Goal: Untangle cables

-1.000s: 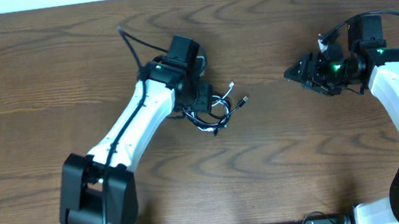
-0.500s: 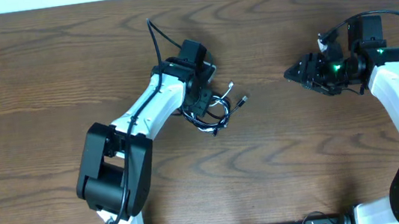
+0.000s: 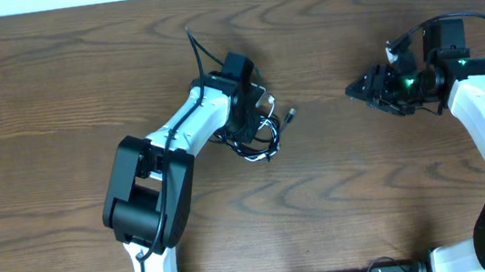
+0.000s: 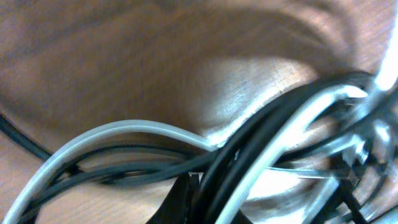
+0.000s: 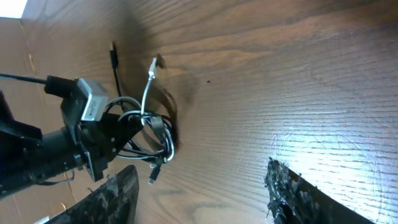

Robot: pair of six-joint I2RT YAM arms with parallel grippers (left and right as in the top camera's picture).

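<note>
We saw left gripper point(image 3: 248, 120) sunk into tangled white and black cables point(image 3: 266, 142) on desk point(image 3: 53, 84). Wrist view blurred, but it had closed on the cables. Right gripper point(image 3: 356, 90) gaped wide, empty, cables well beyond its fingertips.

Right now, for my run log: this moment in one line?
cables: tangled | left pincer: among them, closed on them | right pincer: open, empty

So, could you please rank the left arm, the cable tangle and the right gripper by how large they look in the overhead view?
1. left arm, clearly largest.
2. cable tangle and right gripper: about alike, so I won't rank them.
</note>
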